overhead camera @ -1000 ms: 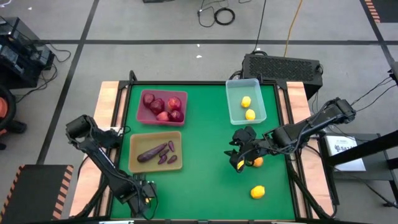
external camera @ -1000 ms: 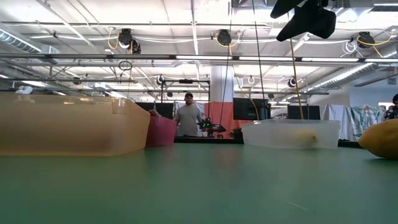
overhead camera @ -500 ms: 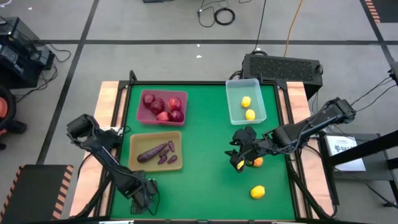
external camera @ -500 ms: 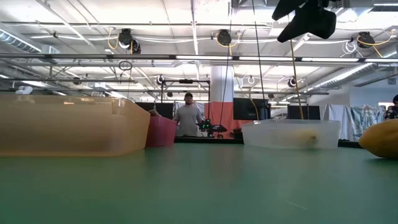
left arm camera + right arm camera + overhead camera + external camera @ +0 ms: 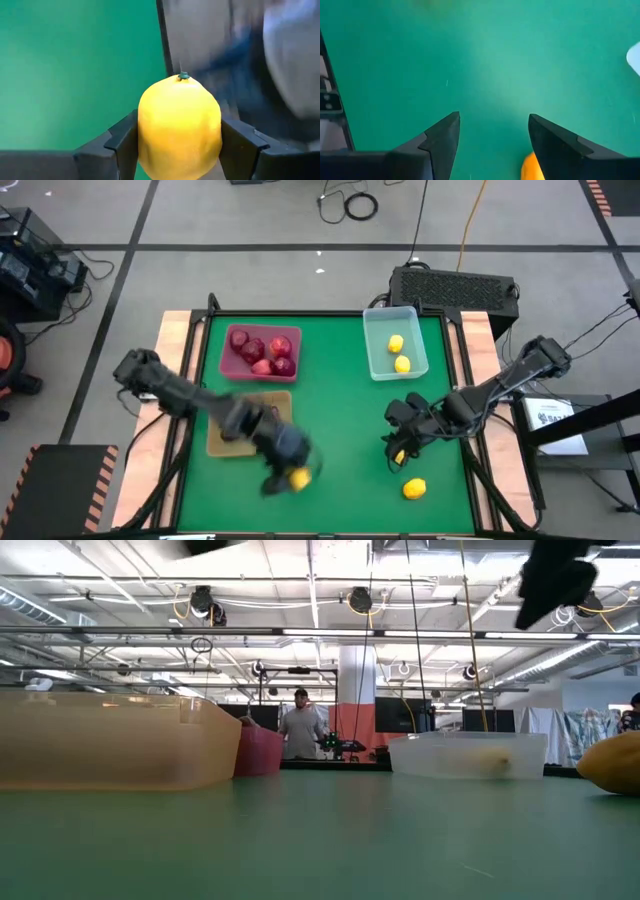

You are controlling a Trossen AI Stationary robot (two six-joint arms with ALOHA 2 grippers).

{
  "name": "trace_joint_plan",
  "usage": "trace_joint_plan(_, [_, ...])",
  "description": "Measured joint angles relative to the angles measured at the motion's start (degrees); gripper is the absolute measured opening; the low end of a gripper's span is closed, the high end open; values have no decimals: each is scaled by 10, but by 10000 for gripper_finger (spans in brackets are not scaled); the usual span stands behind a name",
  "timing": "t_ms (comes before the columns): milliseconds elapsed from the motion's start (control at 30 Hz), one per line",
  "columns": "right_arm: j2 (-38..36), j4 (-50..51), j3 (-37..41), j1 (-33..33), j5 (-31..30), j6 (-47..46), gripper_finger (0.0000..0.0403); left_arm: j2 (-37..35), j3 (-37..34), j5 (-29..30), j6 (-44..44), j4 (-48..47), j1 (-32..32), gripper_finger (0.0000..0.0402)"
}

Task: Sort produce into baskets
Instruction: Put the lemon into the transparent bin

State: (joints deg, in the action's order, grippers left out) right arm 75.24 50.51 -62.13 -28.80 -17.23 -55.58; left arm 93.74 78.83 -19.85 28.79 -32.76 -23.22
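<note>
My left gripper [image 5: 293,474] hangs over the middle of the green mat's near half, shut on a yellow lemon [image 5: 179,125]. My right gripper [image 5: 492,135] stands open above the mat on the right. An orange fruit [image 5: 532,171] shows just inside one of its fingers. Another lemon [image 5: 414,489] rests on the mat nearer the front edge. The maroon tray [image 5: 226,370] holds dark red fruits. The tan tray [image 5: 213,442], partly hidden by my left arm, lies in front of it. The clear bin [image 5: 372,360] at the back holds two yellow fruits. My left gripper pinches the lemon by its two opposite sides [image 5: 145,135] between its two fingers [image 5: 120,147]. The fingers slant down from the table's left. The lemon is lifted clear of the mat, its green stem tip [image 5: 183,76] pointing away from the gripper.
A black box [image 5: 455,288] stands behind the table's far right corner. Wooden strips [image 5: 170,350] run along the table's left and right sides. In the low view a person [image 5: 301,730] stands far off in the room behind the trays.
My left gripper has swung from the table's near left corner toward the right and upward, carrying the lemon clear of the mat; the arm now crosses the tan tray. My right gripper has shifted a little toward the near right and tipped further down.
</note>
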Motion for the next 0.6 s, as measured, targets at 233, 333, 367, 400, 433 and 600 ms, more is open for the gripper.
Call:
trace_joint_plan(233, [0,24,0,-49,-15,-23,226,4,52,119,-151,270,156,214])
trace_joint_plan(333, [0,38,0,-63,-37,-36,226,37,53,140,-169,375,222,214])
trace_joint_plan(367, [0,44,0,-66,-39,-44,226,54,52,141,-161,403,243,214])
trace_joint_plan(400, [0,48,0,-68,-39,-52,226,73,52,142,-142,430,263,214])
trace_joint_plan(433, [0,54,0,-71,-38,-60,226,91,52,143,-115,445,279,214])
trace_joint_plan(600, [0,66,0,-88,-37,-104,226,174,50,144,-22,544,330,214])
